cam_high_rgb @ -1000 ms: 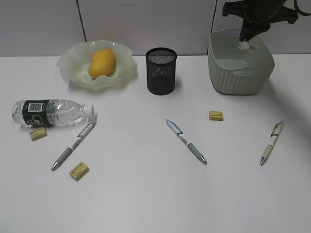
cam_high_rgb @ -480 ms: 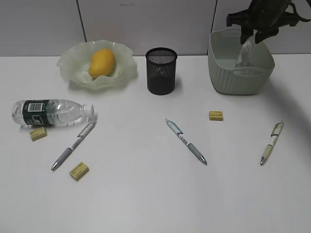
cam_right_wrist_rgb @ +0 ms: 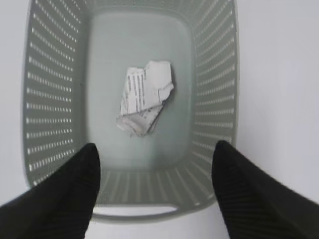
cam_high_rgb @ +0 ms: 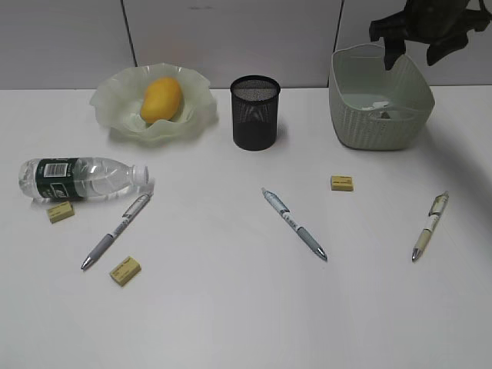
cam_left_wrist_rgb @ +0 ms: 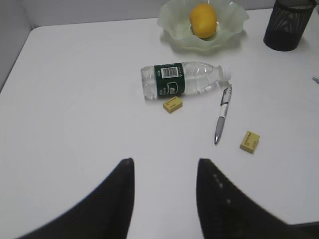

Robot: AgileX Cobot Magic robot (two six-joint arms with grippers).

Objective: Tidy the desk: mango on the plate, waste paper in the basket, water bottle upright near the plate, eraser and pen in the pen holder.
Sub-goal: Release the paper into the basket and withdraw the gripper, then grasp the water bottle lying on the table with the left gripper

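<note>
The waste paper [cam_right_wrist_rgb: 145, 98] lies on the floor of the basket [cam_high_rgb: 361, 127], and shows in the exterior view too [cam_high_rgb: 387, 113]. My right gripper [cam_high_rgb: 419, 50] is open and empty above the basket [cam_right_wrist_rgb: 40, 94]. The mango [cam_high_rgb: 161, 99] sits in the plate [cam_high_rgb: 115, 104]. The water bottle [cam_high_rgb: 81, 178] lies on its side at the left of the desk [cam_high_rgb: 231, 307]. The pen holder [cam_high_rgb: 255, 112] stands at the back centre. Three pens [cam_high_rgb: 115, 231] [cam_high_rgb: 294, 224] [cam_high_rgb: 429, 226] and three erasers [cam_high_rgb: 60, 212] [cam_high_rgb: 124, 270] [cam_high_rgb: 342, 182] lie on the desk. My left gripper [cam_left_wrist_rgb: 164, 172] is open and empty over bare desk, short of the bottle [cam_left_wrist_rgb: 182, 79].
A grey partition wall [cam_high_rgb: 231, 31] runs behind the desk. In the left wrist view the desk's left edge [cam_left_wrist_rgb: 15, 64] meets a grey wall. The mango [cam_left_wrist_rgb: 203, 20], the plate [cam_left_wrist_rgb: 172, 27] and the pen holder [cam_left_wrist_rgb: 289, 25] stand at the far side.
My right gripper opened over the basket and let go of the waste paper, which dropped onto the basket floor. The gripper then moved a little to the right. The left side is unchanged.
</note>
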